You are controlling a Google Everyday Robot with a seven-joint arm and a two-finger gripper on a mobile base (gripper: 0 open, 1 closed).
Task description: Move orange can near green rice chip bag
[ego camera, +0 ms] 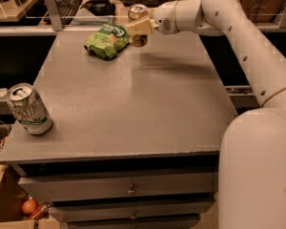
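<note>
The green rice chip bag (106,40) lies at the far left-centre of the grey table (133,104). My gripper (138,27) reaches in from the right on the white arm and is shut on the orange can (137,14), of which the silver top and brownish body show behind the tan fingers (139,26). The can is held upright just to the right of the bag, close to its edge, at the table's far side. I cannot tell whether the can touches the table.
A white-and-green can (29,109) stands near the table's front left corner. A desk with a keyboard (66,4) and dark objects runs behind the table. My white arm (238,37) spans the right side. Drawers (128,187) sit below the table front.
</note>
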